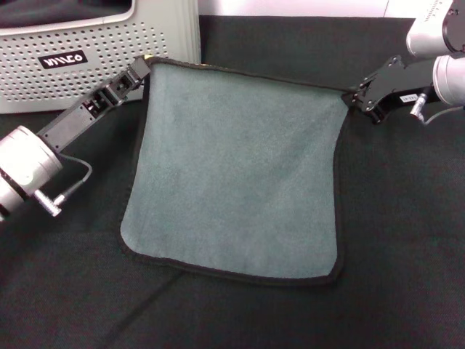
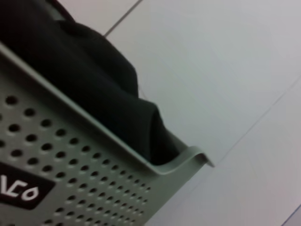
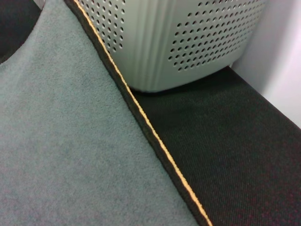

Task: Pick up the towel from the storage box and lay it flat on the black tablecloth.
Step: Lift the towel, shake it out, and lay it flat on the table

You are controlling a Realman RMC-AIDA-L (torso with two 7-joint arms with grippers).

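Towel over black tablecloth

Even soft light, no glare; left wrist view blurred, storage box unsharp.

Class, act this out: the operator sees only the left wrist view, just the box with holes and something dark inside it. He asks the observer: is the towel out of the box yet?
Observer: Yes. The towel is held spread, grey-green side up, over the black tablecloth, outside the box.
Operator: Who holds it?
Observer: The left gripper pinches its far left corner, and the right gripper pinches its far right corner.
Operator: Any folds?
Observer: None that I see. The right wrist view shows a thin yellow line along its black edging.
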